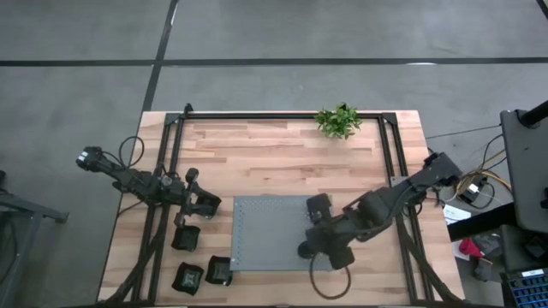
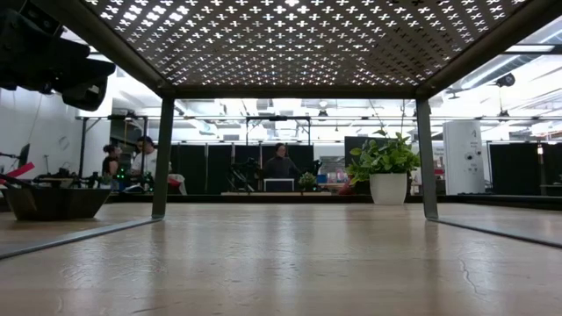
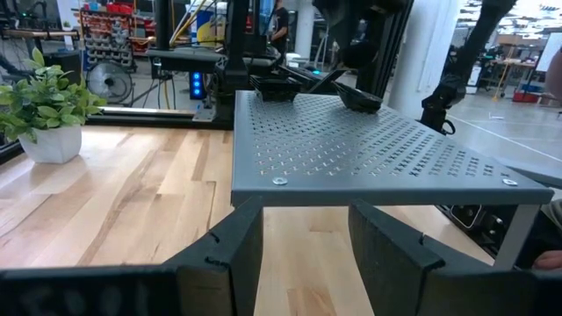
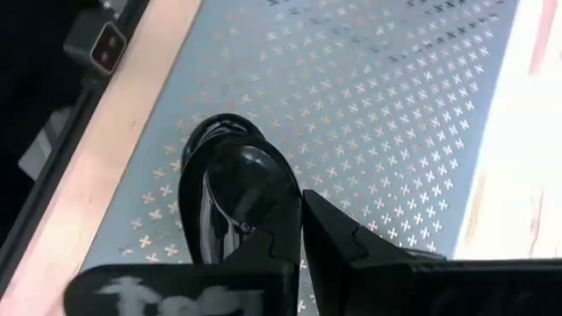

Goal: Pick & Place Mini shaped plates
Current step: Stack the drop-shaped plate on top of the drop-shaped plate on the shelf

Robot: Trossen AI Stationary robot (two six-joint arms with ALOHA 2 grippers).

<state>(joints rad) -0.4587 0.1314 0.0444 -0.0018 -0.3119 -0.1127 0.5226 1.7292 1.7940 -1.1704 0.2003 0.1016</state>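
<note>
A grey perforated platform (image 1: 265, 235) stands mid-table. My right gripper (image 4: 294, 219) reaches over its right part from the table's right side, shut on a glossy black leaf-shaped mini plate (image 4: 230, 197), which the high view shows as a dark shape (image 1: 308, 250). Another black plate (image 1: 318, 205) rests flat on the platform, farther from the near edge. Four more black plates (image 1: 187, 237), (image 1: 187, 276), (image 1: 219, 270) sit on the wood left of the platform. My left gripper (image 3: 307, 263) waits level at the platform's left edge, open with nothing between its fingers. My right gripper pinches the leaf-shaped plate's rim (image 4: 250, 230) at one end, between its two fingers. The fingers slant down from the table's right side. The plate reaches away from the fingers, tilted and low over the platform. Whether it is clear of the platform I cannot tell.
A small green plant (image 1: 338, 121) in a white pot stands at the far edge. A black frame rail (image 1: 282, 115) runs around the table top. Bare wood lies between the platform and the plant. People and equipment show in the room beyond.
</note>
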